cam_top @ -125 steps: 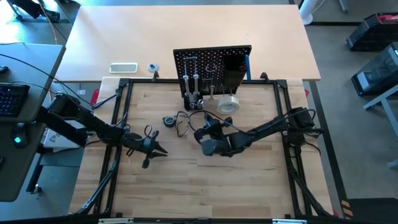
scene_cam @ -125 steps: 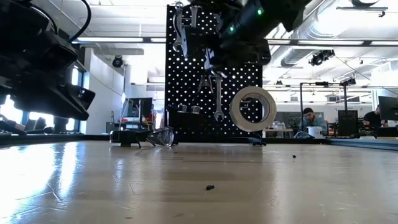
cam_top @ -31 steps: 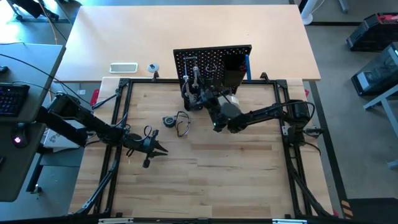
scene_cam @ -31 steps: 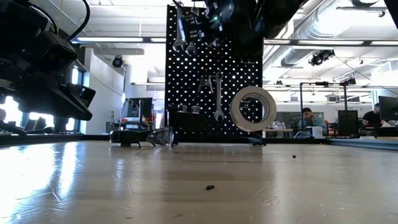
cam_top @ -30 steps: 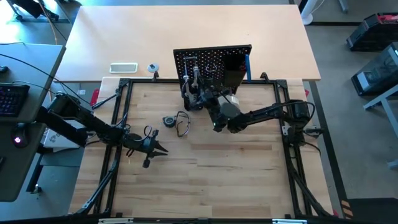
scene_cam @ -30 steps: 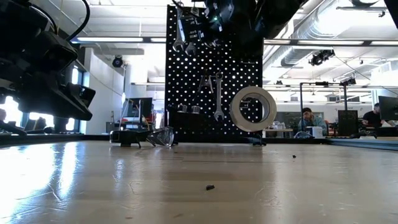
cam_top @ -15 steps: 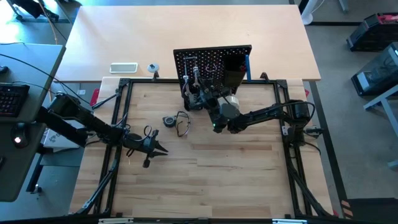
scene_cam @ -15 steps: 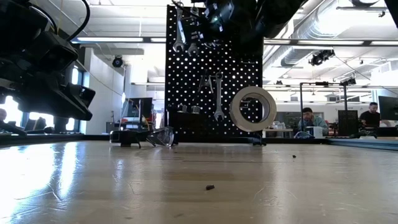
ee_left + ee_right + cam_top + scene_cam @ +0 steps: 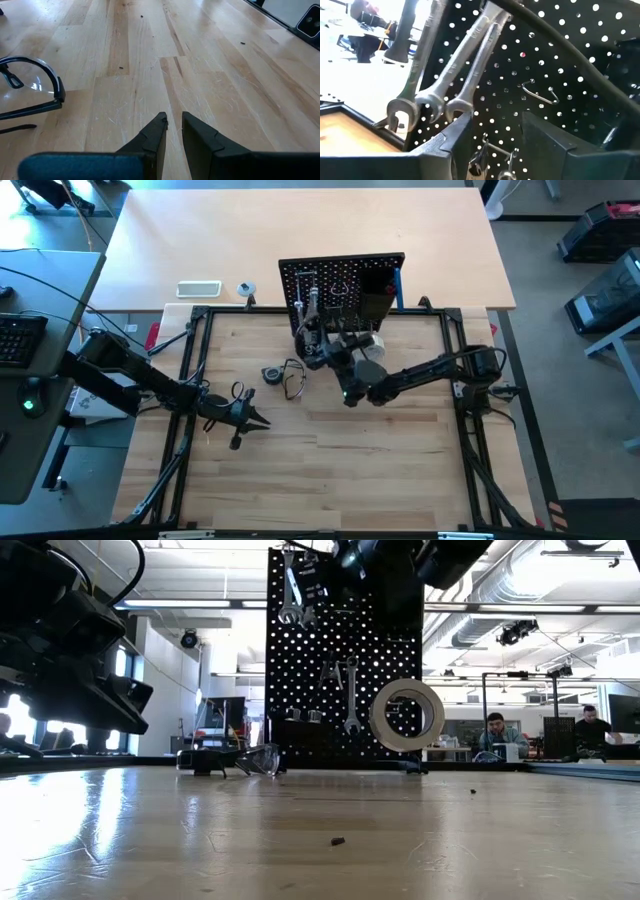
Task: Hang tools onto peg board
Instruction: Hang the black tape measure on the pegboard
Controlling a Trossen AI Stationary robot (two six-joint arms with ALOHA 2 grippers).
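Peg board [image 9: 342, 282] upright, bearing four wrenches [image 9: 291, 588] and one tape roll [image 9: 407, 714]; right gripper [image 9: 492, 132], fingers spread, just before it; left gripper [image 9: 171, 125], nearly closed and empty, well apart.

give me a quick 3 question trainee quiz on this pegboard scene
1. True or false: the right hand has its fingers open in front of the peg board.
2. Where is the tape roll? A) flat on the table B) upright against the board C) in the left hand
3. What lies on the table beside the left hand?

Key
1. True
2. B
3. Safety glasses
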